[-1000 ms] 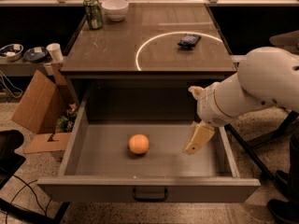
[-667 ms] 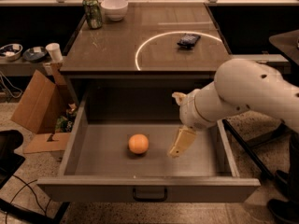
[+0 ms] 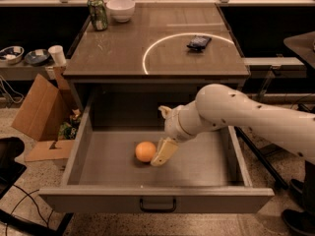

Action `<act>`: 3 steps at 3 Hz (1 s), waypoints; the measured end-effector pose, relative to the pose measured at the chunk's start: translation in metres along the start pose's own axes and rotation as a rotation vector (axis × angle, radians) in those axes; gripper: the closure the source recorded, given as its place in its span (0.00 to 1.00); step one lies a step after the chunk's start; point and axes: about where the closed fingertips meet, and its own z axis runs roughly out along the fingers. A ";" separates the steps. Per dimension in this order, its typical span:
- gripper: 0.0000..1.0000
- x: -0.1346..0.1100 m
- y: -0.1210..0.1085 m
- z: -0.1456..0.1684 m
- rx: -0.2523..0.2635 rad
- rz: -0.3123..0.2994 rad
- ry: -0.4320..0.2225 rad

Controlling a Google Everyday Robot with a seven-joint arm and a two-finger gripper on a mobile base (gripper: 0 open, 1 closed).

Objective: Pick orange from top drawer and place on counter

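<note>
Orange point(image 3: 145, 151) just beside gripper point(image 3: 163, 155), at its 9 o'clock, in top drawer point(image 3: 206, 198); gripper fully open.

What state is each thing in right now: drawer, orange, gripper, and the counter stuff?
top drawer: pulled open.
orange: resting on the drawer floor, not lifted.
gripper: down inside the drawer, close beside the orange.
green can: upright on the counter.
white bowl: upright on the counter.

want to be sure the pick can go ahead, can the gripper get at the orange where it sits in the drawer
Probably yes. The top drawer is open, the gripper is down inside it close beside the orange, and nothing lies between them.
</note>
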 end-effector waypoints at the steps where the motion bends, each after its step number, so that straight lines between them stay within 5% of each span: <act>1: 0.00 0.008 0.000 0.039 -0.023 0.018 0.003; 2: 0.00 0.024 0.010 0.065 -0.043 0.061 0.021; 3: 0.14 0.029 0.021 0.076 -0.048 0.090 0.010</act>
